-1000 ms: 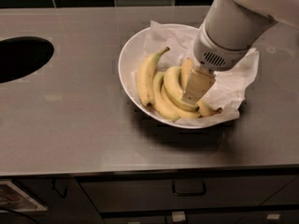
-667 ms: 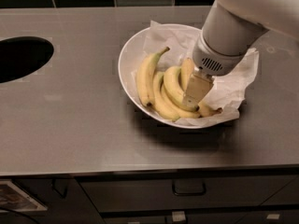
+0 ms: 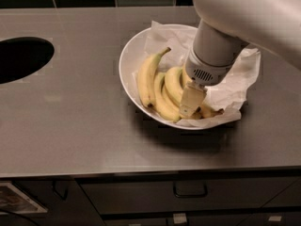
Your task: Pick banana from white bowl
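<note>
The bananas lie five together in the white bowl. Each is curved, with its long axis running from the far side of the bowl toward me, and their lower ends crowd together at the near rim. The one I would take is the third banana from the left of the view. It lies just beside the claw, on the claw's left and partly beneath it. The outer banana, with its stem pointing up and away, lies further off toward the left rim. The claw comes down steeply from the upper right and sits low among the near ends of the fruit, touching or close to touching them. I cannot tell from here whether it is apart, together or clamped on anything. I judge that the grip turns on closing across a banana's width and not along its length. It also depends on not catching its neighbours, since they lie pressed side by side. A crumpled paper sheet lines the right of the bowl and spills over the rim there, under the arm. The bowl stands on the steel bench, well apart from a dark round opening at the left.
</note>
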Controlling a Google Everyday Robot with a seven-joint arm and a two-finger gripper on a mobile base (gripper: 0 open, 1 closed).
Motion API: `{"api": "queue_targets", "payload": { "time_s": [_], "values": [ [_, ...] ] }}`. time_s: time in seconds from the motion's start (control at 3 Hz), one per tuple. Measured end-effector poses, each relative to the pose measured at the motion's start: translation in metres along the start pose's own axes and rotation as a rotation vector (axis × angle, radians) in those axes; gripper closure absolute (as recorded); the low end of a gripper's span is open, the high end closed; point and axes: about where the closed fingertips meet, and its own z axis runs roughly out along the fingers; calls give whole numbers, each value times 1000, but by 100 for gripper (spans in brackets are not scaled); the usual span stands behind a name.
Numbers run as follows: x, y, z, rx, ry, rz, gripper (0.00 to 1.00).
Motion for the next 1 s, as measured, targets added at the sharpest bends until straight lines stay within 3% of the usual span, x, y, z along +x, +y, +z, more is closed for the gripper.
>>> {"api": "queue_targets", "payload": {
  "time_s": [0.33,1.0],
  "values": [
    [-7,11,10,-27,10,-21,28],
    [-12,24,14,-38,24,-37,38]
  ]
}}
